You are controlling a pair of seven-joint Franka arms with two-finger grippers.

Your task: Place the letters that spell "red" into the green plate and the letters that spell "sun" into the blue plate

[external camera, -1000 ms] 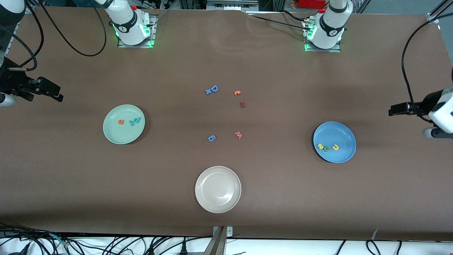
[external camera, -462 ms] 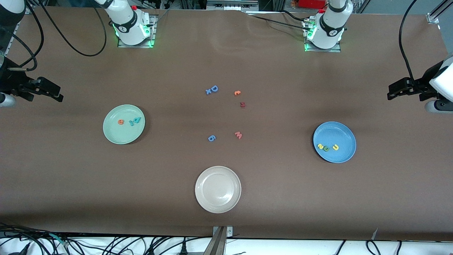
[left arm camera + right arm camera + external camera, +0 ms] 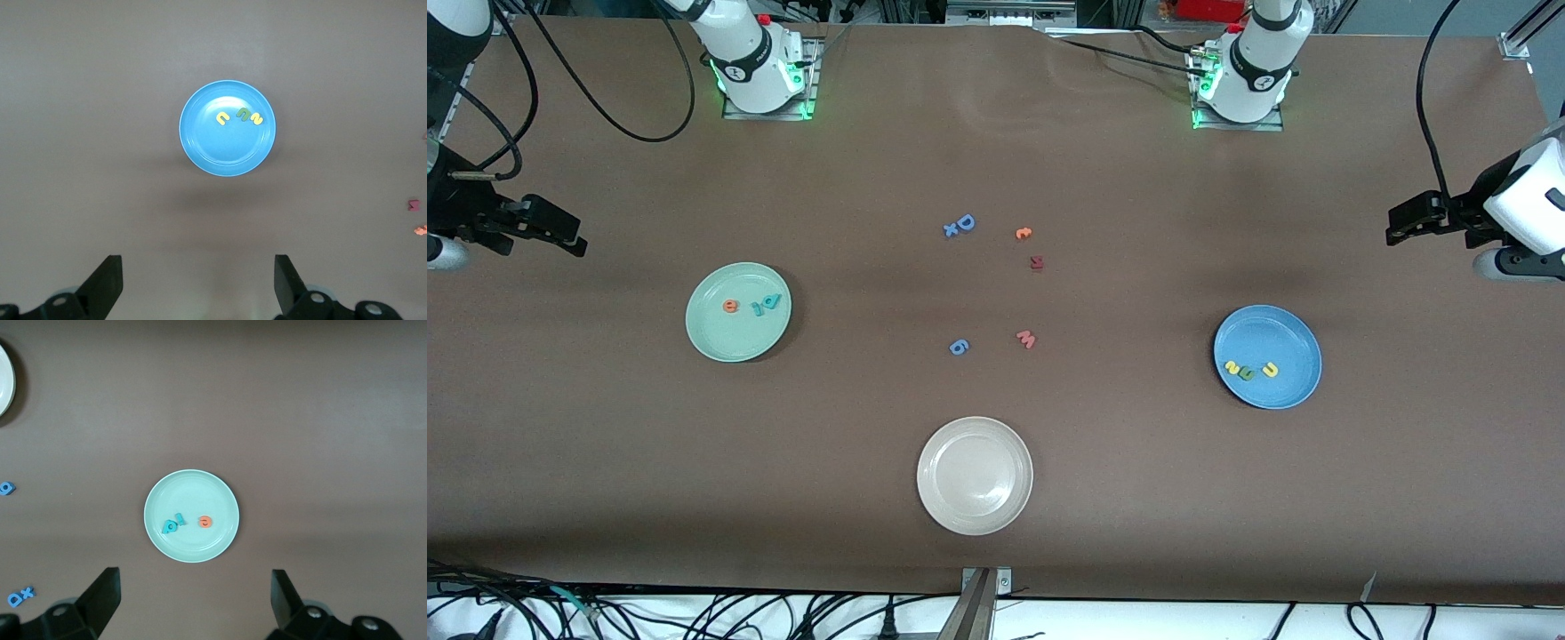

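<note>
So the brown table (image 3: 1138, 498) is the biggest thing here, matte and flat. Three round plates with raised rims sit on it. The green plate (image 3: 720, 342) toward the right arm's end has the "red" letters in it: an orange "e" (image 3: 731, 306) plus a teal "r" (image 3: 759, 308) and teal "d" (image 3: 775, 301) touching each other. The blue plate (image 3: 1285, 391) toward the left arm's end holds the "sun" letters: yellow "s" (image 3: 1232, 366), olive "u" (image 3: 1246, 373), yellow "n" (image 3: 1269, 369), all in a row. The cream-white plate (image 3: 975, 476), nearest the front camera, has nothing in it.

Leftover little foam letters are scattered mid-table: blue "D" (image 3: 964, 222), salmon "w" (image 3: 1026, 339), a dark red letter (image 3: 1037, 262), a small orange letter (image 3: 1024, 233).

Both arms are pulled back high at the table ends. Left gripper (image 3: 198, 287) hangs up beside the blue plate, fingers spread wide, nothing in them. Right gripper (image 3: 195, 603) is the same beside the green plate, wide apart and empty.
</note>
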